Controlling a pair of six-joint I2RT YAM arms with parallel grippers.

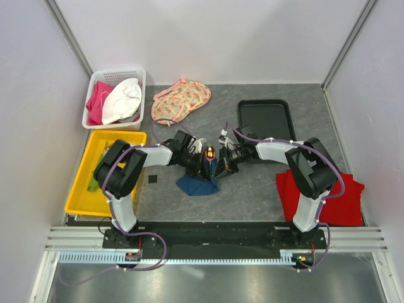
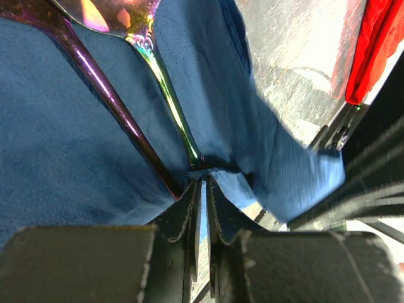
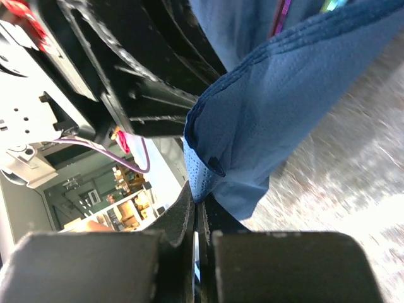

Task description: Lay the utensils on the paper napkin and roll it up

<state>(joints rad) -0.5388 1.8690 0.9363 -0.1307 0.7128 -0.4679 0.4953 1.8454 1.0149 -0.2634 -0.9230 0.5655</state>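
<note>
- Navy-blue paper is what both arms are gathered on: the napkin (image 1: 197, 184) is found at the middle of the table (image 1: 265, 183), part of it flat on the near side and part raised between the two grippers.
- The left gripper (image 2: 202, 183) is clenched on a fold of the napkin, just where the handle ends arrive. Whether the handles are pinched too cannot be told.
- The right gripper (image 3: 197, 197) is clenched on a hanging corner of the napkin, and nothing else is held by it.
- The utensils (image 2: 120, 113) are seen lying on the napkin, side by side, with their long axis running straight out from the left fingertips. The heads point away from that gripper, toward the far side of the table in the top view.
- The coming roll is judged to turn on one relation: the napkin is held at the handle ends of the utensils and just to the right of there, so the wrap would have to be carried across their long axis, not along it. The left arm is the nearer to them.
</note>
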